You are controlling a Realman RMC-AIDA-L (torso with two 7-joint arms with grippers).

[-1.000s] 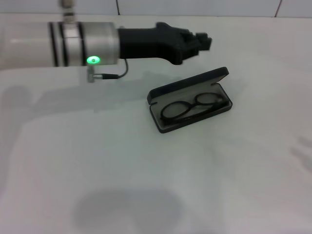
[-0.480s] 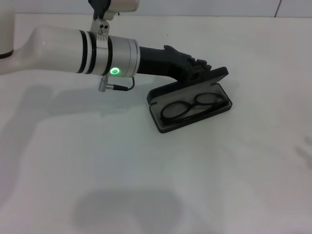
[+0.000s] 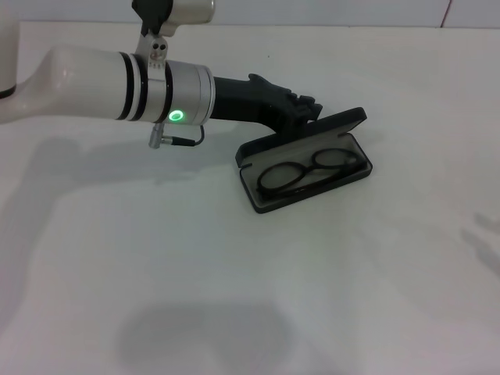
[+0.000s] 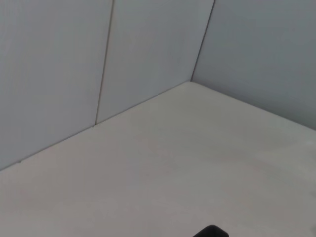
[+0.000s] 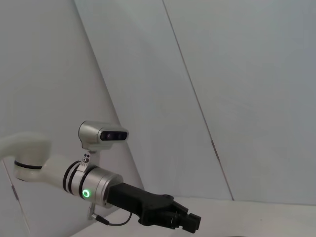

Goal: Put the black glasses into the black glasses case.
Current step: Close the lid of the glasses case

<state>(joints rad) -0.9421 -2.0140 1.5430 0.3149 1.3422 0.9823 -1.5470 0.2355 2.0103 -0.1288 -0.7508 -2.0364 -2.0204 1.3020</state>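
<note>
From the head camera I see the case [image 3: 308,160] lying open on the white table [image 3: 234,266], right of centre and toward the far side. Its lid [image 3: 301,134] stands raised along the far edge, tilted back; the grey-lined tray faces me. The glasses [image 3: 310,171] lie inside the tray, lenses side by side along its length, frame within the tray's rim.

My left arm [image 3: 109,86] reaches in from the left, white sleeve, silver wrist ring with a green light lit. The left gripper [image 3: 306,109] sits at the far side of the case, right behind the raised lid near its left half. It looks to be touching or very nearly touching the lid's back; I cannot tell which. Its fingers look drawn together and hold nothing.

The right wrist camera looks across at grey wall panels and catches the left arm and left gripper [image 5: 187,221] from the side, fingers bunched together, nothing between them. The case does not show there.

The left wrist camera shows only the table surface, the wall corner, and a small dark tip at the lower edge. My right gripper is out of every view.
</note>
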